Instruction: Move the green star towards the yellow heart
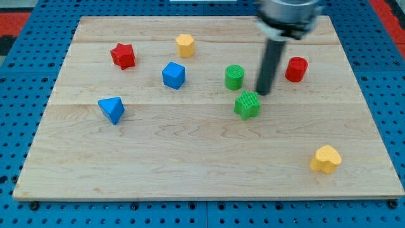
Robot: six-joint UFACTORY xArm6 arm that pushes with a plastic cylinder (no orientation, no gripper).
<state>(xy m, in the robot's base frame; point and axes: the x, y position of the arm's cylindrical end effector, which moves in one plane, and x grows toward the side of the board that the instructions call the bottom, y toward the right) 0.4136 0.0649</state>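
The green star (247,104) lies right of the board's middle. The yellow heart (326,159) lies near the board's bottom right corner, well apart from the star. My tip (262,93) stands just above and to the right of the green star, at its upper right edge, touching it or nearly so. The rod rises from there to the view's top.
A green cylinder (235,76) stands just above left of the star. A red cylinder (296,69) is right of the rod. A blue cube (173,75), a yellow hexagonal block (185,45), a red star (123,56) and a blue triangular block (112,109) lie on the wooden board (190,164).
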